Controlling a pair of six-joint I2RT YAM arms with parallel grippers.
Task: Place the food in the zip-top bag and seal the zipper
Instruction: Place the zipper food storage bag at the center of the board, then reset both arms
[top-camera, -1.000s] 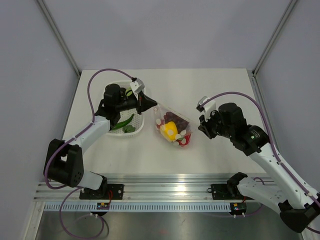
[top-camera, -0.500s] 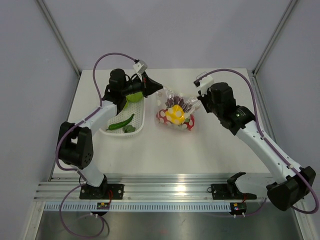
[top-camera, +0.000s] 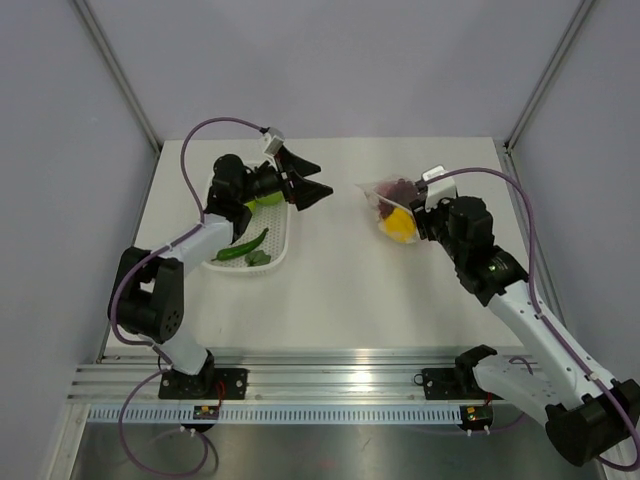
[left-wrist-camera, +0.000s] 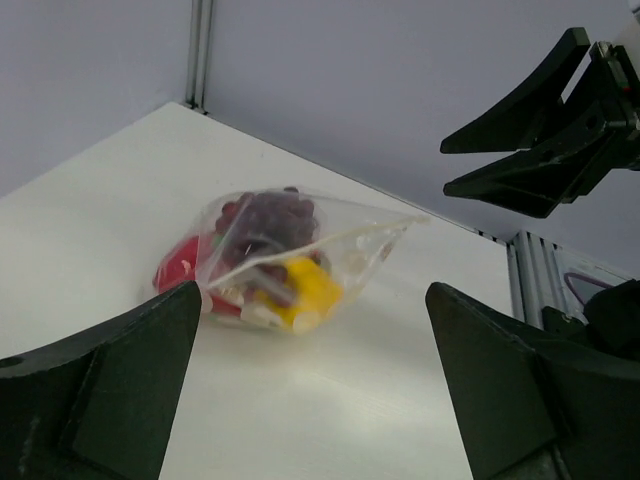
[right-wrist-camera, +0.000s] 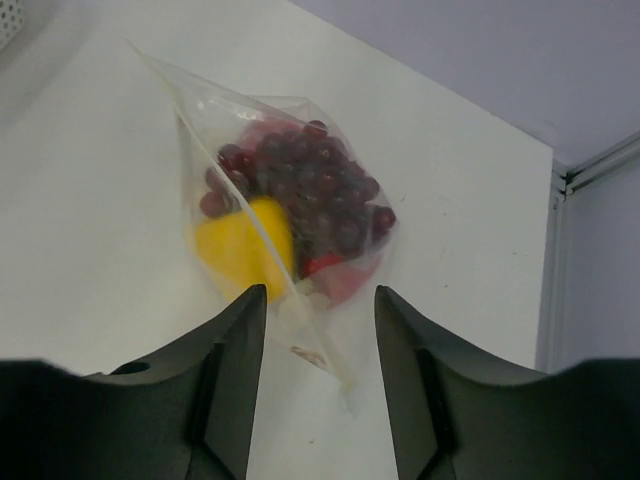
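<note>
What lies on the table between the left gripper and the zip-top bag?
Nothing. The top external view shows only bare table between the left gripper, its jaws open, and the zip-top bag. The left wrist view agrees.

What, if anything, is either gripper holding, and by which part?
Nothing. The left gripper and the right gripper are both open and empty; the zip-top bag lies on the table, ungripped.

The zip-top bag (top-camera: 385, 192), with the food (top-camera: 398, 224) in it, lies toward the far right corner of the table (top-camera: 340, 290), well apart from the basket (top-camera: 285, 245) by the left edge, which holds a pepper (top-camera: 243, 245).
</note>
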